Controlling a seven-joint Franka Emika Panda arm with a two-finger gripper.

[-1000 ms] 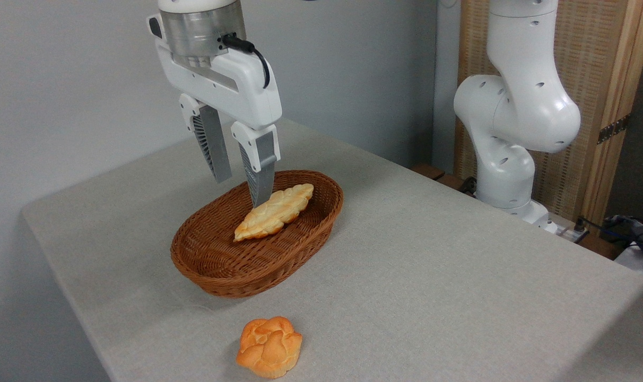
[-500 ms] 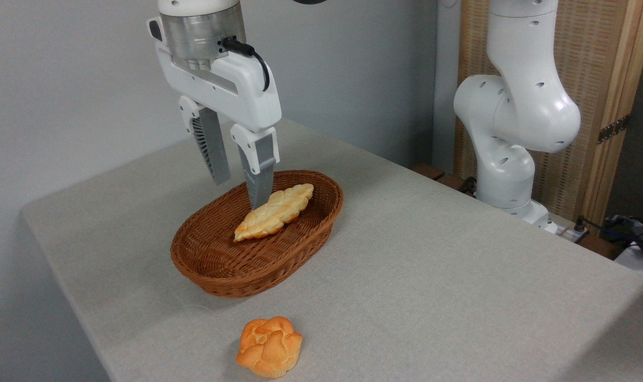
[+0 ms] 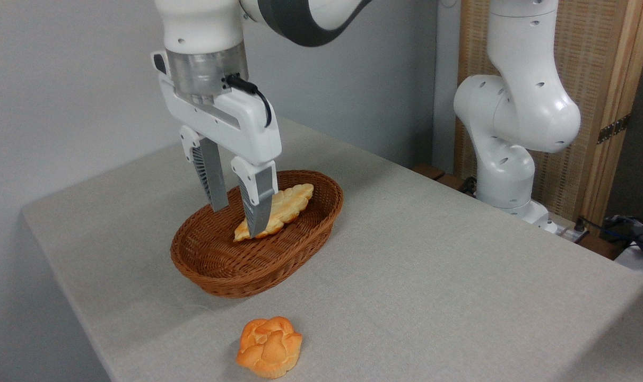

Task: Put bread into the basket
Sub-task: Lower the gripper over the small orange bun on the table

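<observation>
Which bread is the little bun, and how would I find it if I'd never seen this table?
Start at the brown wicker basket in the middle of the grey table, then look toward the table's near edge. The bun sits alone there on the cloth. It is round, lumpy and deep orange, unlike the long pale braided loaf lying inside the basket.

The gripper [image 3: 237, 218] has come down but is still above the basket [image 3: 215, 260], its open jaws now overlapping the braided loaf [image 3: 287, 201] in view.
</observation>
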